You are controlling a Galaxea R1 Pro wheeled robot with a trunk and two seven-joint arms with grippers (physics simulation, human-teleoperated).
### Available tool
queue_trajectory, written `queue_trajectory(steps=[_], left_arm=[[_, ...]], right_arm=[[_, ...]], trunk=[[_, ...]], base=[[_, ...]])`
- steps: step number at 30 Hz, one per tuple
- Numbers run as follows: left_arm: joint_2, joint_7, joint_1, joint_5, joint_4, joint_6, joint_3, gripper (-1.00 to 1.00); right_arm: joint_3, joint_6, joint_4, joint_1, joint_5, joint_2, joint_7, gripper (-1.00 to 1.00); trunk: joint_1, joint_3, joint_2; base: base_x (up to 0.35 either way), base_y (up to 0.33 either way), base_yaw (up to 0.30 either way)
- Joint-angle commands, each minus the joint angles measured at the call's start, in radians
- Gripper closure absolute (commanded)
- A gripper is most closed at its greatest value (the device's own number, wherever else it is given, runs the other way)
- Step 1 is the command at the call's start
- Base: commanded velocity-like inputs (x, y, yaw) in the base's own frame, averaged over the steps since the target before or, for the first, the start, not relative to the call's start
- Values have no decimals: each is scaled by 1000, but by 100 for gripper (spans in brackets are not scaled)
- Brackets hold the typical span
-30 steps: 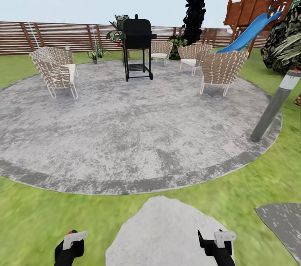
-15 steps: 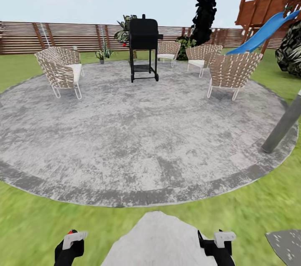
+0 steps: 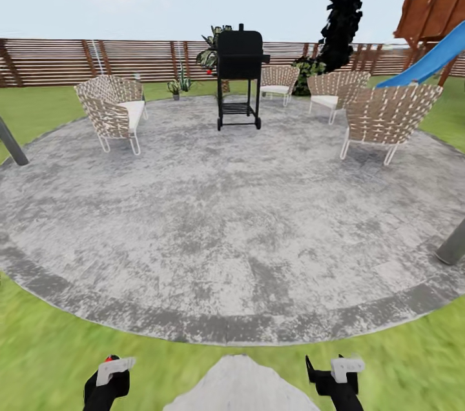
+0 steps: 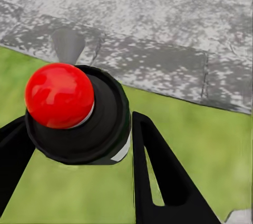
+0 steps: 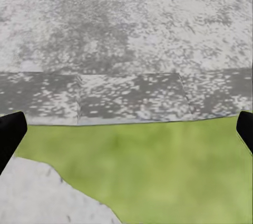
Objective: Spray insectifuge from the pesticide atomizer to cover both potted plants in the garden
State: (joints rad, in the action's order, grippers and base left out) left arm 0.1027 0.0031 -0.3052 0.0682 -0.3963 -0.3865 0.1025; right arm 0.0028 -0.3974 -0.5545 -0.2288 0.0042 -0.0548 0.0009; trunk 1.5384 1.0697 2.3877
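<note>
Patio [image 3: 213, 217] mottled rough stone; fence [image 3: 58, 61] slatted wood (brown).

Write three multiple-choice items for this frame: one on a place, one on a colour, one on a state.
1. The black grill stands: A on the lawn; B under the slide; C on the paved patio.
2. The slide is: A red; B blue; C yellow.
3. The right gripper has its jaws: A open and empty; B shut on a bottle; C shut on a chair leg.

C: grey paving lies under its wheels. B: it is plainly blue against the fence. A: the jaws stand wide apart, with ground between them.
</note>
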Motion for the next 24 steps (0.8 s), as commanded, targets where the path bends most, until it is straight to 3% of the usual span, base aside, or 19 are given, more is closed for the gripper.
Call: queue_trajectory(steps=[1,24], left_arm=[[0,0,0,7,1,-3,-2,100],[2,0,0,7,2,-3,-2,100]], right_arm=[[0,-3,1,0,1,0,0,-100],[0,-3,1,0,1,0,0,-100]], trunk=[[0,1,0],[0,1,0]], base=[[280,-184,182],[280,-184,181]])
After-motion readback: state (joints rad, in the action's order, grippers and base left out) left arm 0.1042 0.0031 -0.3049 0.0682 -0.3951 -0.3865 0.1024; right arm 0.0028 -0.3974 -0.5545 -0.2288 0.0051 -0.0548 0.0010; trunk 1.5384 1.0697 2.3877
